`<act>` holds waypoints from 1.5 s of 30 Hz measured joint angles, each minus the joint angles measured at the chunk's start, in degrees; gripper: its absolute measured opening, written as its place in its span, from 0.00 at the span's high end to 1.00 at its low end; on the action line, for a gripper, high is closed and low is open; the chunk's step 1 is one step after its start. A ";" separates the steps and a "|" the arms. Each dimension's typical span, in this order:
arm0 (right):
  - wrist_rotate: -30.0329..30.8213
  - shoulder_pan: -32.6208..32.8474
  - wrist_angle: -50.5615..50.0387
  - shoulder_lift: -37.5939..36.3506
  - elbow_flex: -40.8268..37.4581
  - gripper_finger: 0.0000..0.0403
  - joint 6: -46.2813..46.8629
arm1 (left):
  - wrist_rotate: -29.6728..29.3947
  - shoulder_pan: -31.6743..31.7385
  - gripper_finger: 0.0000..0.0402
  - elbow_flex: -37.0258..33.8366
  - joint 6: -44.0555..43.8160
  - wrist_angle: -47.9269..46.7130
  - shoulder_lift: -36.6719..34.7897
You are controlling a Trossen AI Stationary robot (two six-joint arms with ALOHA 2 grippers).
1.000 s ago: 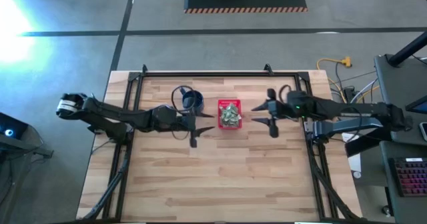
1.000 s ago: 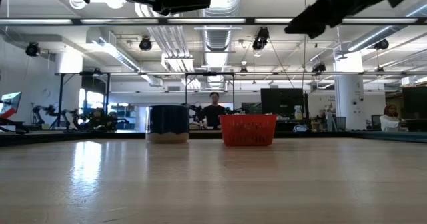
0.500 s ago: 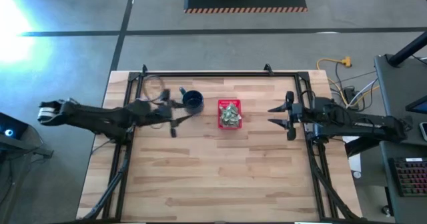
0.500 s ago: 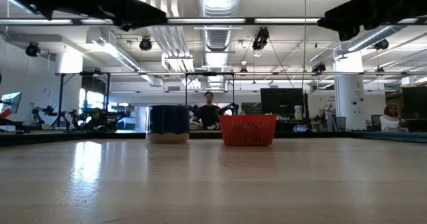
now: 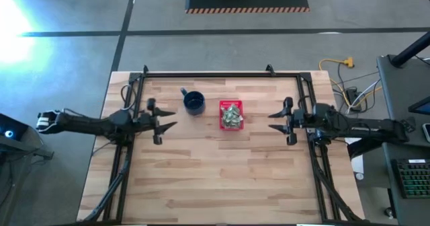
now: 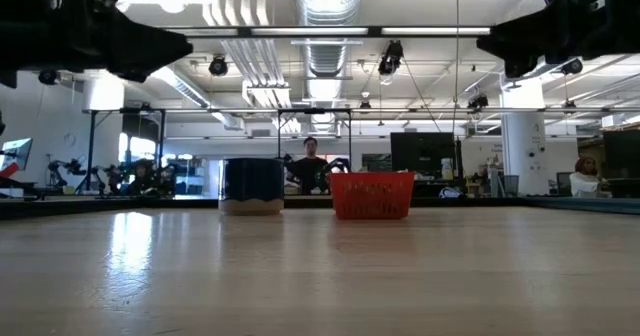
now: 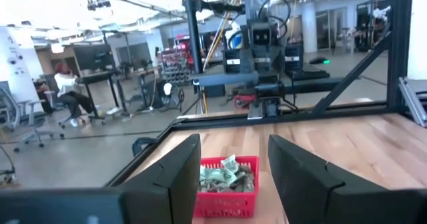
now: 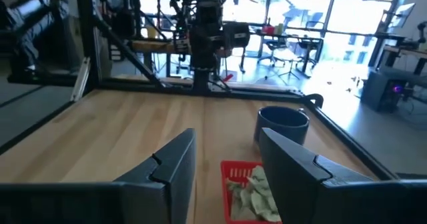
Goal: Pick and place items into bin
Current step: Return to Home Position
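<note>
High view: the red basket point(image 5: 231, 103) is sitting at centre frame, holding the packets point(image 5: 232, 116), with the blue mug point(image 5: 194, 103) just left of it. The left gripper point(image 5: 169, 118) and right gripper point(image 5: 272, 120) are hanging spread and empty near the table's point(image 5: 222, 179) sides.

Low view: both arms are riding high above the basket.

Wrist views: each gripper is facing the basket from well apart.

Homing well probably means drawing straight outward while minding the frame rails point(image 5: 208, 74); the bare boards are giving ample room.
</note>
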 joint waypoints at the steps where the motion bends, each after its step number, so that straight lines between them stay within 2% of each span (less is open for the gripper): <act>1: -0.06 -0.01 1.11 -0.03 -0.84 0.61 0.46 | 0.00 0.00 0.60 -0.70 0.20 0.02 -1.01; 6: -0.05 -0.01 4.68 -0.03 -3.61 0.63 2.03 | 0.02 0.00 0.60 -3.66 1.32 -0.98 -7.35; 9: -0.06 -0.01 5.49 -0.03 -4.65 0.63 2.33 | 0.03 0.00 0.60 -3.68 1.20 -6.53 -10.28; 15: -0.05 -0.01 6.22 -0.14 -6.42 0.62 2.32 | 0.05 0.00 0.60 -3.71 -0.21 -9.77 -14.09; 19: -2.60 -0.01 12.00 -0.14 -10.08 0.62 2.03 | 0.05 0.00 0.60 -3.75 -0.25 -10.16 -14.79; 25: -3.84 1.20 12.25 -0.04 -10.25 0.64 3.01 | 0.05 0.00 0.60 -3.77 -0.25 -10.12 -14.01; 31: -3.86 6.90 14.37 -0.45 -10.25 0.64 -0.54 | 0.07 0.00 0.60 -3.79 -0.26 -10.10 -14.00; 36: -3.83 10.18 14.08 -3.72 -10.23 0.63 -2.83 | 0.09 0.00 0.60 -3.82 -0.25 -10.10 -15.90; 45: -0.67 10.19 10.19 -10.25 -10.23 0.66 -2.97 | 0.13 0.00 0.60 -3.86 -0.20 -12.49 -19.37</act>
